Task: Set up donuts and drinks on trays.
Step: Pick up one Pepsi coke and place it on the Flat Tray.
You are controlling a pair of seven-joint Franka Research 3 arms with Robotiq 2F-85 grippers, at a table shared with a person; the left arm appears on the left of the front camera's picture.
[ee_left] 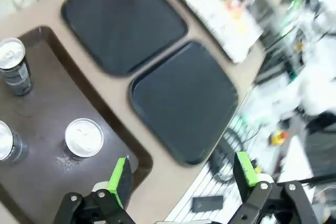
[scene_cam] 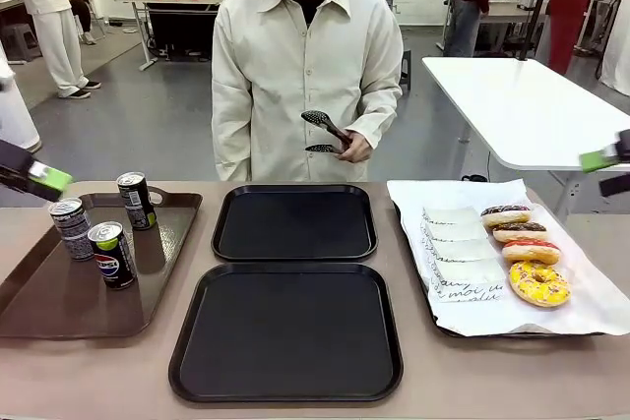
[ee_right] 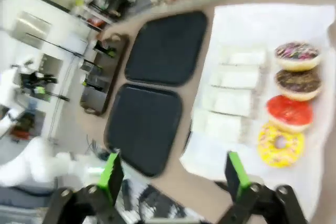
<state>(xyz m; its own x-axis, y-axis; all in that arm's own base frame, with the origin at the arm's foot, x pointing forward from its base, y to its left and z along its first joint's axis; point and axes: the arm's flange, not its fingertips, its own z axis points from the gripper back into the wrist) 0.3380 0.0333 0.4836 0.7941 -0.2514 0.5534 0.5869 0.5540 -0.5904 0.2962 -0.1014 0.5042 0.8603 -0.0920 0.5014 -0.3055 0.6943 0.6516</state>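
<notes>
1. Left tool point(ee_left: 182, 174): jaws spread wide with nothing between them. It hangs in the air over the far left side of the brown tray point(scene_cam: 59, 302).
2. Right tool point(ee_right: 173, 174): jaws likewise wide apart and empty. It is raised at the far right, above the paper-lined tray point(scene_cam: 591, 292).
3. Far black tray point(scene_cam: 295, 223) and near black tray point(scene_cam: 285, 331): they lie at the middle of the counter point(scene_cam: 128, 371), one behind the other and just apart. Both are bare.
4. Drinks: three cans stand upright on the brown tray at the left. The Pepsi can point(scene_cam: 111, 255) is nearest, a grey-black can point(scene_cam: 71, 228) stands just beside it to the far left, and a second grey-black can point(scene_cam: 136, 201) stands farther back.
5. Donuts: four lie in a row along the right side of the paper-lined tray. From far to near they are a sprinkled chocolate donut point(scene_cam: 505, 214), a plain chocolate donut point(scene_cam: 520, 232), a pink donut point(scene_cam: 531, 251) and a yellow donut point(scene_cam: 538, 283).
6. White paper boxes point(scene_cam: 463, 248): these lie flat in a row just left of the donuts. The nearest one bears black script.
7. Person: standing at the far side of the counter, with one hand point(scene_cam: 354, 148) holding black tongs point(scene_cam: 325, 132).
</notes>
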